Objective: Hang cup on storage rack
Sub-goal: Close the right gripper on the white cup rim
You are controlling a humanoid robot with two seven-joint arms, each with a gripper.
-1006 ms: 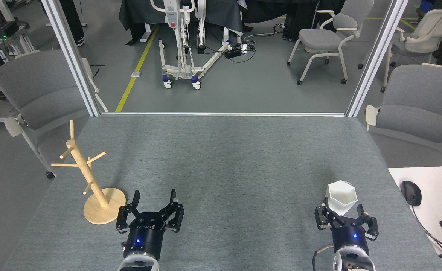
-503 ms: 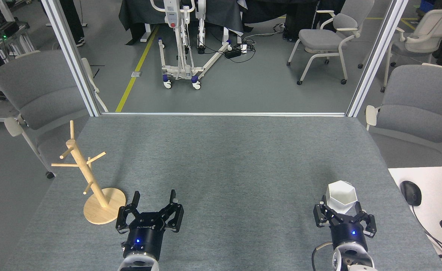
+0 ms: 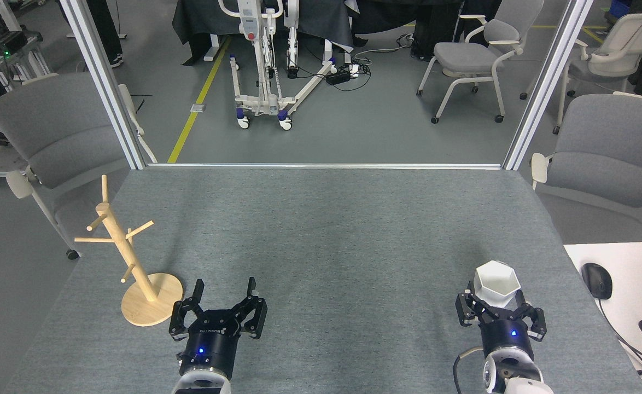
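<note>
No text, label or number is showing clearly enough to be read anywhere in the head view. Faint pale lettering is sitting on the black body of the left gripper (image 3: 223, 289) near the front edge of the bench (image 3: 326, 230), but it is coming through too small and blurred to make out.
</note>
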